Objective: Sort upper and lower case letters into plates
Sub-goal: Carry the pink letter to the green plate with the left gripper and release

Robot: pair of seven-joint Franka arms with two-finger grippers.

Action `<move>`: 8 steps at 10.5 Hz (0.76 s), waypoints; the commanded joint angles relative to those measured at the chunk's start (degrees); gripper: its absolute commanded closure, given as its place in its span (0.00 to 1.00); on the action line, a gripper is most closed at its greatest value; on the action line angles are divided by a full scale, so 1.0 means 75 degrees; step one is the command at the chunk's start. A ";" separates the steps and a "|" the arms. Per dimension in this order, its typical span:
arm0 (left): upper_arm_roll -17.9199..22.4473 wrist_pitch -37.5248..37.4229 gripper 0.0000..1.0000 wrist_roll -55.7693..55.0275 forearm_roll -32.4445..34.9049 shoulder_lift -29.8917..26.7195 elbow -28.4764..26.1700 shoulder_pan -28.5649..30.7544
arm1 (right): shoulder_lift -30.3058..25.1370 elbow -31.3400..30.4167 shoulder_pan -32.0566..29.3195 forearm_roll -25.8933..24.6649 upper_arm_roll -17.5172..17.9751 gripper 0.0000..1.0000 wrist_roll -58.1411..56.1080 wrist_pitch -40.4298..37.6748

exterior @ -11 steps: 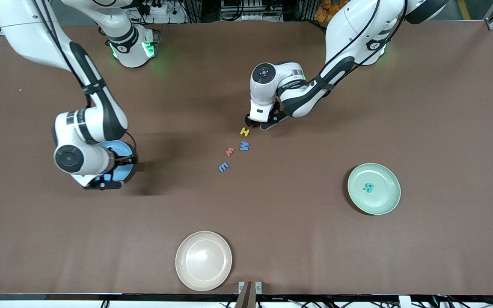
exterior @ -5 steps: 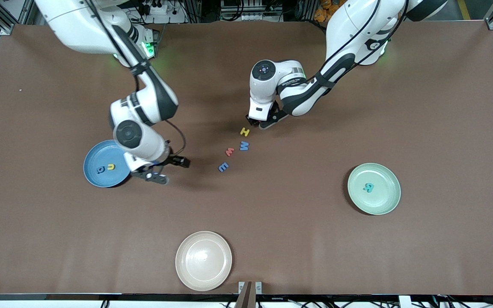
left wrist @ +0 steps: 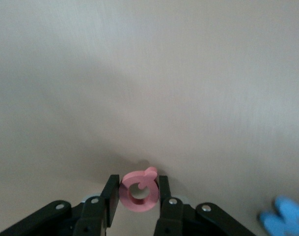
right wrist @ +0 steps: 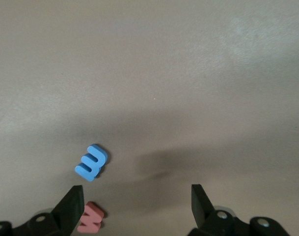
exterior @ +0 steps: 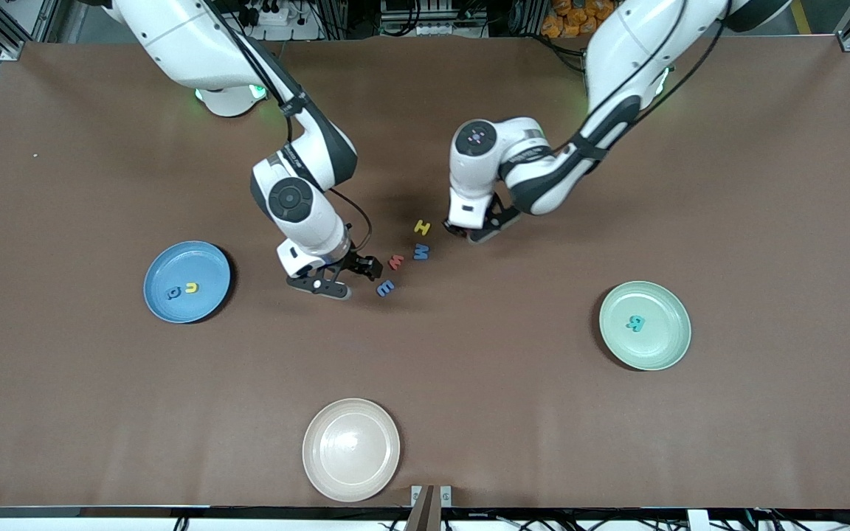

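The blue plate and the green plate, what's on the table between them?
Front view: four loose letters and both tools, right, left, between blue plate and green plate.

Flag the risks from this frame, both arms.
1. The left gripper pinches a pink round letter only at its fingertips; the letter could twist or slip out in transit.
2. The right gripper is open over the blue E, with the red w right beside it; closing may nudge or trap both.
3. The grippers are close together over the loose letters, so their paths could cross.
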 commanded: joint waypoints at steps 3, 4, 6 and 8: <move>-0.0066 -0.0870 1.00 0.2364 0.0085 -0.0430 0.0737 0.1333 | 0.0691 0.0546 0.0214 -0.0474 -0.0054 0.04 0.0070 0.0155; -0.0089 -0.0988 1.00 0.3090 0.0050 -0.0488 0.0797 0.1754 | 0.0820 0.0698 0.0330 -0.0498 -0.0066 0.05 0.0035 0.0155; -0.0089 -0.1013 1.00 0.4555 0.0038 -0.0535 0.0832 0.2691 | 0.0961 0.0968 0.0425 -0.0870 -0.0090 0.09 0.0011 0.0109; -0.0089 -0.1013 1.00 0.6113 0.0038 -0.0524 0.0868 0.3640 | 0.1183 0.1295 0.0472 -0.1629 -0.0101 0.11 -0.0024 0.0085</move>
